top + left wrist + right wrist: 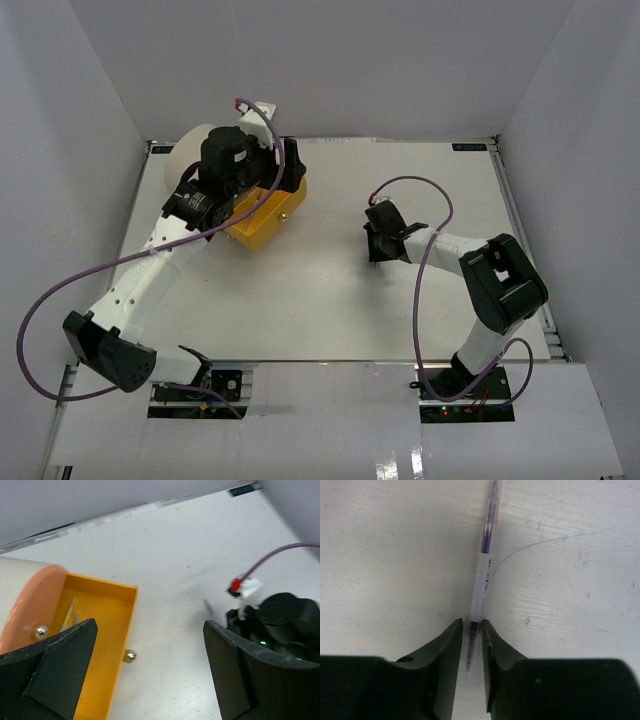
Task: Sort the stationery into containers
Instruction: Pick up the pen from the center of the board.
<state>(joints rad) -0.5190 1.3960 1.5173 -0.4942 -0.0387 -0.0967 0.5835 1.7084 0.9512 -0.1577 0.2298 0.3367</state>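
A slim purple pen (484, 565) with a white label lies on the white table. My right gripper (471, 630) is shut on its near end, fingertips low on the table; in the top view that gripper (380, 243) sits right of centre and covers the pen. The cream cylindrical organizer (188, 150) lies at the back left with its yellow drawer (262, 218) pulled out. My left gripper (150, 670) hangs open over the drawer's front edge with nothing between its fingers. A pale yellow pen (70, 614) lies inside the yellow drawer (117, 630).
The organizer's salmon-pink face (30, 600) carries a brass knob (41, 630), and the drawer front has its own knob (130, 655). A thin blue ink line (545, 541) marks the table. White walls close in the table at the back and both sides.
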